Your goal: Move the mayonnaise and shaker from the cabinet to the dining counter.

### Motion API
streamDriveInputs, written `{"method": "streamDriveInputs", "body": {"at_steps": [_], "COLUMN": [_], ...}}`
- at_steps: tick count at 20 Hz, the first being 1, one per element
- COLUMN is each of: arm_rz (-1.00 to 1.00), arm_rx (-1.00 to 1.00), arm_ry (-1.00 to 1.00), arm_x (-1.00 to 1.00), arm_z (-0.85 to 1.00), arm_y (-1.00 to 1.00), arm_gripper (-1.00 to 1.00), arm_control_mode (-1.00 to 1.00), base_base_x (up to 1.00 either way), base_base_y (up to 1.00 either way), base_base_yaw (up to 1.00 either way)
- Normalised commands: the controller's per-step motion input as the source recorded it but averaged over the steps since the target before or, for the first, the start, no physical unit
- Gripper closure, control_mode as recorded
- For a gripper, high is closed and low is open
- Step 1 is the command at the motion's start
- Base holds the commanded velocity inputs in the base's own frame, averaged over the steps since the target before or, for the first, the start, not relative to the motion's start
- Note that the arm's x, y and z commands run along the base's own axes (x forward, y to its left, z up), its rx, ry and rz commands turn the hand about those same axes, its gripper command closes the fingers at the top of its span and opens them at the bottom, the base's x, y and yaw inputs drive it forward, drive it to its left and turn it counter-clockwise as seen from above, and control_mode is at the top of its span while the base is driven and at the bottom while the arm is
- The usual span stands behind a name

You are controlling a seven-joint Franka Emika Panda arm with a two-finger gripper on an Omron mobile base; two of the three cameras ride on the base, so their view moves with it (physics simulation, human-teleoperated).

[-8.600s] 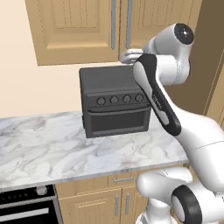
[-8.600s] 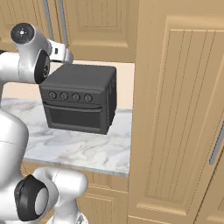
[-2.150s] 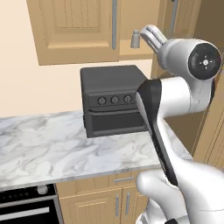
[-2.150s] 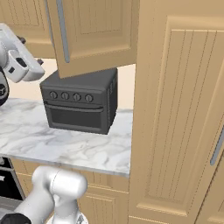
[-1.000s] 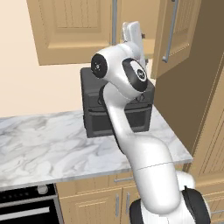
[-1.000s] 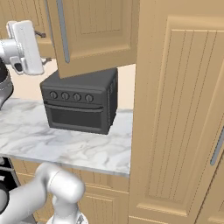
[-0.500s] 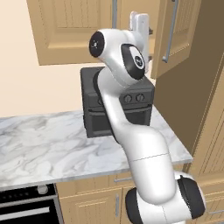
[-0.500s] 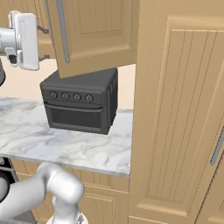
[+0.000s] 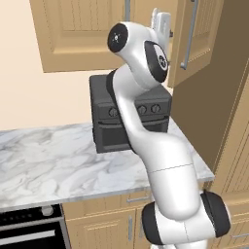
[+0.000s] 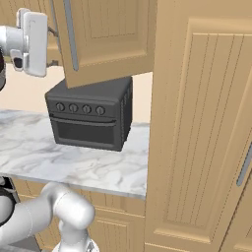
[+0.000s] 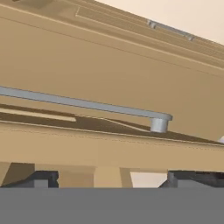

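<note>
— Swung out since a few seconds back, hasn't it, that door? It was flat against the front then, and the arm was lower.

— Yes, and the arm has folded upward in that time. The gripper (image 11: 116,178) now sits high, close to the door's free edge. Its fingertips (image 11: 43,179) rise at the two lower corners of the hand view with a broad gap between them and nothing in it.

— What lies just past them?

— A grey bar handle (image 11: 83,104) runs across the hand view, ending in a short round post. It stands off a tan wooden panel. Neither fingertip touches it.

— Do the base views add anything?

— The right base view shows the open door (image 10: 106,34) angled out over a dark toaster oven (image 10: 91,115), with the white hand to its left. A tall wooden cupboard (image 10: 202,123) fills the right side there. The left base view shows the cabinet (image 9: 82,34) on the wall above the oven, its left door shut.

— And the inside of the cabinet?

— Partly hidden. The arm covers part of the opening in the left base view, and the door covers it in the right.

— Below?

— The oven stands on a white-grey marble counter (image 9: 48,165), toward its right end. A black stove (image 9: 29,228) shows at the lower left of the left base view.
</note>
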Motion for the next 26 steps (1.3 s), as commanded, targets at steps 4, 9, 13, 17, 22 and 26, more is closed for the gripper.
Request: {"method": "streamDriveInputs", "body": {"at_steps": [4,9,13,17,22,26], "arm_rz": [0.00,0.00,0.00,-0.04,-0.20,-0.29], "arm_rx": [0.18,0.16,0.10,0.12,0.04,0.03], "arm_ry": [-0.24,-0.20,-0.19,-0.18,-0.06,-0.04], "arm_x": [0.40,0.38,0.30,0.29,0.04,-0.06], "arm_z": [-0.38,-0.42,-0.46,-0.37,-0.20,-0.10], "arm_y": [0.10,0.16,0.26,0.10,-0.17,-0.08], "arm_gripper": [-1.00,-1.00,-1.00,-1.00,-1.00,-1.00], "arm_control_mode": [-1.00,-1.00,-1.00,-1.00,-1.00,-1.00], "base_base_x": [0.00,0.00,0.00,0.00,0.00,0.00], "base_base_y": [0.00,0.00,0.00,0.00,0.00,0.00], "base_base_yaw": [0.00,0.00,0.00,0.00,0.00,0.00]}}
